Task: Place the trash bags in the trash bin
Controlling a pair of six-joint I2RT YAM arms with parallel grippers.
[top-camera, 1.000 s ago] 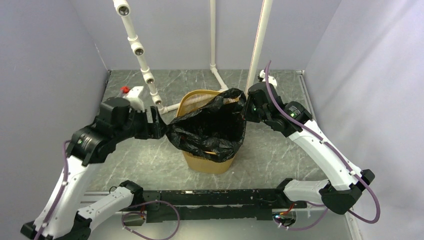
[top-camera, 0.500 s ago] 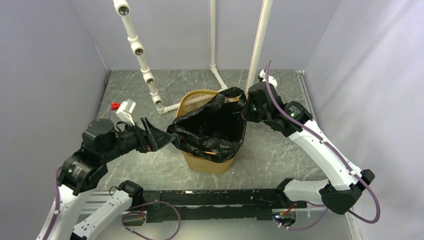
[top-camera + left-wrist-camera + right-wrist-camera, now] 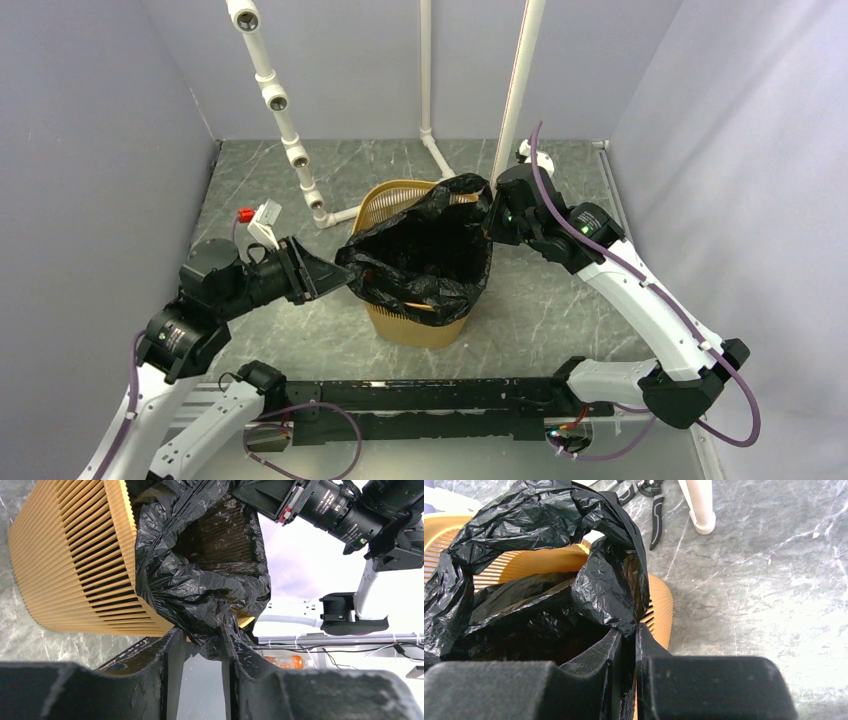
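The yellow-orange trash bin (image 3: 415, 328) stands mid-table with the black trash bag (image 3: 425, 250) draped open over its mouth. My left gripper (image 3: 325, 272) is at the bag's left rim. In the left wrist view its jaws (image 3: 200, 630) have narrowed onto a bunched fold of the bag (image 3: 200, 580), which fills the gap at the tips beside the slatted bin wall (image 3: 70, 555). My right gripper (image 3: 490, 215) holds the bag's right rim above the bin. Its jaws (image 3: 625, 630) are shut on the plastic (image 3: 539, 530), next to the bin's side (image 3: 659, 605).
White PVC pipes (image 3: 280, 110) rise behind the bin, one foot (image 3: 701, 510) near it. Black-handled pliers (image 3: 655, 515) lie on the marbled floor by that foot. Lilac walls close in left, right and back. The arms' base rail (image 3: 420, 395) runs along the near edge.
The left arm shifted a little and turned at the bag's left rim, and its wide-open jaws narrowed onto a fold. The right arm and its grip have not moved.
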